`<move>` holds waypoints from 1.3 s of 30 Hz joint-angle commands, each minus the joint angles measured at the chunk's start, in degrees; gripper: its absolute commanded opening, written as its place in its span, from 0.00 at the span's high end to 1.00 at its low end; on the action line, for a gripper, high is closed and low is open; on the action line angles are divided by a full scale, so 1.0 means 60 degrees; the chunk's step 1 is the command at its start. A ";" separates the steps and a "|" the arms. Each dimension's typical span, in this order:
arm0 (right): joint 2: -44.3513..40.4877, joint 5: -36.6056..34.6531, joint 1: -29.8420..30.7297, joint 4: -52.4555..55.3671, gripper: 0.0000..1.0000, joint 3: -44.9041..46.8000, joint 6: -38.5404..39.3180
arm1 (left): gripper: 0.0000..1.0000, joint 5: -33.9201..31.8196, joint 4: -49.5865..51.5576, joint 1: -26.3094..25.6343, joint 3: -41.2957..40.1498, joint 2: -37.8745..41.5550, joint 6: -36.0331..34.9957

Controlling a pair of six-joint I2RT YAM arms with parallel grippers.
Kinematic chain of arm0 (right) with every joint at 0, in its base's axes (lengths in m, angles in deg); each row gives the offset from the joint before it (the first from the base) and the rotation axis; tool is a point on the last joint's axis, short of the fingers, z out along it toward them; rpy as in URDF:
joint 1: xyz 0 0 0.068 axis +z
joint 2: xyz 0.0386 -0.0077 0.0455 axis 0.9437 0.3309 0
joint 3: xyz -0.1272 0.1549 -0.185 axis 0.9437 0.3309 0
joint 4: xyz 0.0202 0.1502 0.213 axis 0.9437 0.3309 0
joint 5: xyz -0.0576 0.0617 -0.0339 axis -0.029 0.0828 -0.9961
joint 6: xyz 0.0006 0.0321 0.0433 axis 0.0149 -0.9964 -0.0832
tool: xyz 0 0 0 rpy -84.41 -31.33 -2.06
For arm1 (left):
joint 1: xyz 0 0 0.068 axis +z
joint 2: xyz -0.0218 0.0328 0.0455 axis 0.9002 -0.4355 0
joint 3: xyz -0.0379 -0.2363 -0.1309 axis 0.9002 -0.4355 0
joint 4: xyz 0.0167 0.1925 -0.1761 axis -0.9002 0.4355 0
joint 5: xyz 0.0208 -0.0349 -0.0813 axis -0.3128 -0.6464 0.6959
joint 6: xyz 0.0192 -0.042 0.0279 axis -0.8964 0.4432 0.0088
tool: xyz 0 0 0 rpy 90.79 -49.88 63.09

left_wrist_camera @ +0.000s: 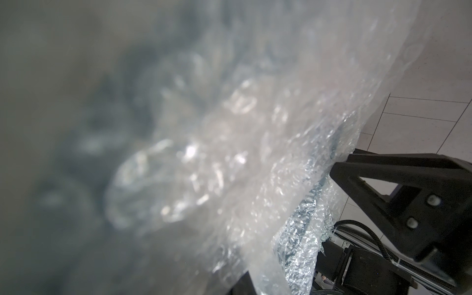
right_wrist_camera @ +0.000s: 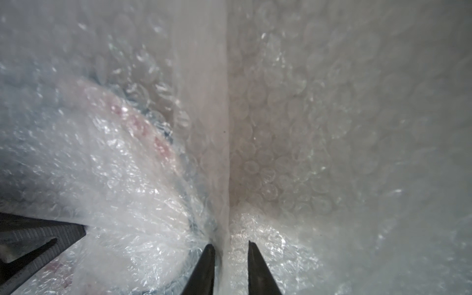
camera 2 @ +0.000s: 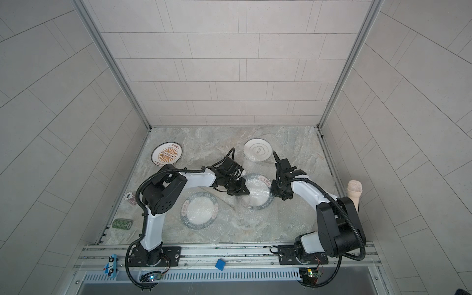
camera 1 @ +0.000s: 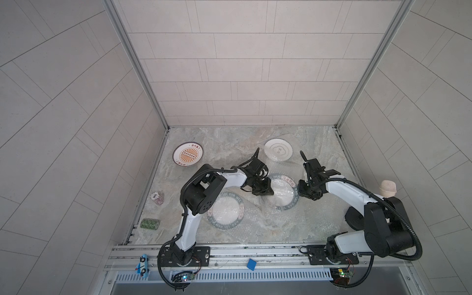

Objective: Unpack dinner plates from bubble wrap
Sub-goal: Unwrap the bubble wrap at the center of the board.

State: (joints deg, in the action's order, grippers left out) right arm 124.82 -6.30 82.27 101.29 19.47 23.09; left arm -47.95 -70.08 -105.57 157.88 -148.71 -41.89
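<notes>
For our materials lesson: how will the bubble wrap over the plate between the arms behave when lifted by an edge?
Likely floppy: the bubble wrap creases and bunches around the fingers. Probably light: the plate shows through it. Expect sagging, not a held shape.

Sunburst plate (camera 1: 187, 154), left of frame: dark characters on the rim and across the orange centre, too small to read.
Near green-rimmed plate (camera 1: 225, 210), centre: pale capitals circle the dark rim; words not legible.
Far green-rimmed plate (camera 1: 281, 190), under bubble wrap (camera 1: 270, 214): the same lettering, blurred.
Grey-ringed plate (camera 1: 278, 150): small central mark, unreadable.
Round chip (camera 1: 156, 197), left: digits, possibly "500".
</notes>
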 commanded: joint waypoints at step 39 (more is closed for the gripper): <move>-0.0397 0.1255 -0.3094 0.0009 1.00 0.0766 -0.0016 | 0.98 -0.2713 0.2182 0.0355 -0.0811 -0.0912 0.0477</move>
State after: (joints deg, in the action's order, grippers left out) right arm 122.78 8.93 67.13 100.22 22.86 23.75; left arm -49.74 -71.35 -105.46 157.29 -148.54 -39.84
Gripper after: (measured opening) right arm 0.056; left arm 0.047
